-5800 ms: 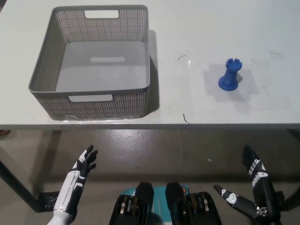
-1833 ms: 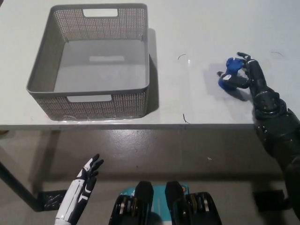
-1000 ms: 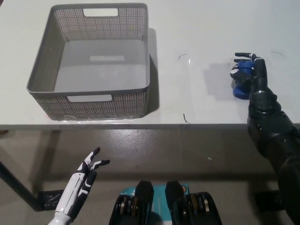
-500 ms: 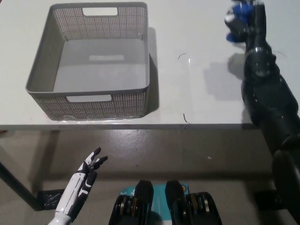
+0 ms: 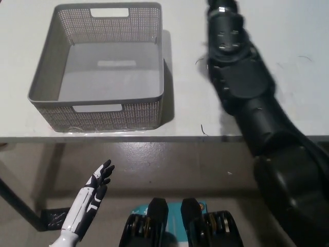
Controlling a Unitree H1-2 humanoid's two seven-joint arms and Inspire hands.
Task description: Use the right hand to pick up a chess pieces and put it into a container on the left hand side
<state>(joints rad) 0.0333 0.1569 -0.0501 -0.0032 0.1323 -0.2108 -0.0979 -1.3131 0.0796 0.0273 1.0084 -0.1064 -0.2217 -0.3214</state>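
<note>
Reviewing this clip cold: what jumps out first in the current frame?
The black right arm dominates, stretching from the bottom right up across the white table until it leaves the top edge, so its hand and any chess piece are out of view. Next comes the grey mesh basket at upper left, with nothing inside. The white left hand hangs open below the table edge at lower left.

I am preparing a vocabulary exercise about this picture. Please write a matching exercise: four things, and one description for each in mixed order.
1. basket
2. left hand
3. right arm
4. table

a. black, runs up to the top edge
b. grey mesh, empty
c. white surface, bears the basket
d. white, low, below the table edge

Pairs: 1-b; 2-d; 3-a; 4-c
</note>
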